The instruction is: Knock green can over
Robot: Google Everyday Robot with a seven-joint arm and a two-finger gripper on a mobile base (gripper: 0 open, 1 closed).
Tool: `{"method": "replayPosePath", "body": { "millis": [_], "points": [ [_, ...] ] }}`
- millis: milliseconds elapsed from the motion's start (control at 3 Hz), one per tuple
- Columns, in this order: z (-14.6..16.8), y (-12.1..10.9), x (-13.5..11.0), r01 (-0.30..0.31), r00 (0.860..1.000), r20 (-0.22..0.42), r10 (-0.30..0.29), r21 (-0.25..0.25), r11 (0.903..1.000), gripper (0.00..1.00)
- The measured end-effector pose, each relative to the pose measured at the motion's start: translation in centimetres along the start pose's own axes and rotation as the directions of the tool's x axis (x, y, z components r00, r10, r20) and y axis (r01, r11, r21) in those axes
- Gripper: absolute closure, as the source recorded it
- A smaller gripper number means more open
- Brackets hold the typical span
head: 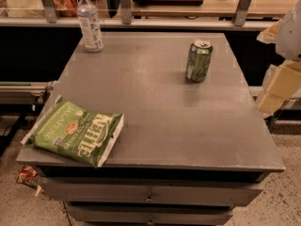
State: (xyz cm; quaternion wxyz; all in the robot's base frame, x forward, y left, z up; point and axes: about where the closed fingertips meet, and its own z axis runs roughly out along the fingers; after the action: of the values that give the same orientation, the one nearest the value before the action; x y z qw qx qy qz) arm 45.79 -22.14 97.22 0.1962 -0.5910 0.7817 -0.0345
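Observation:
The green can (198, 60) stands upright on the grey table (164, 121), towards the far right, silver top with pull tab showing. My gripper (278, 86) shows as pale cream and white parts at the right edge of the view, beyond the table's right side and well apart from the can.
A clear plastic bottle with a white cap (89, 21) stands at the table's far left corner. A flat green-and-white chip bag (77, 131) lies at the near left edge. A wooden shelf with metal posts (188, 13) runs behind the table. Drawers sit below the tabletop.

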Motion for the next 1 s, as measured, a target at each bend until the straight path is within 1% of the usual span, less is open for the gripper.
{"method": "replayPosePath", "body": {
  "millis": [333, 667, 1000],
  "points": [
    [2.3, -3.3, 1.4, -0.100, 0.993, 0.064, 0.097, 0.034, 0.9944, 0.00],
    [5.8, -7.2, 1.9, -0.214, 0.965, 0.167, 0.203, 0.055, 0.9752, 0.00],
    [8.8, -9.7, 1.5, -0.299, 0.922, 0.272, 0.276, 0.047, 0.9530, 0.00]
  ]
}}
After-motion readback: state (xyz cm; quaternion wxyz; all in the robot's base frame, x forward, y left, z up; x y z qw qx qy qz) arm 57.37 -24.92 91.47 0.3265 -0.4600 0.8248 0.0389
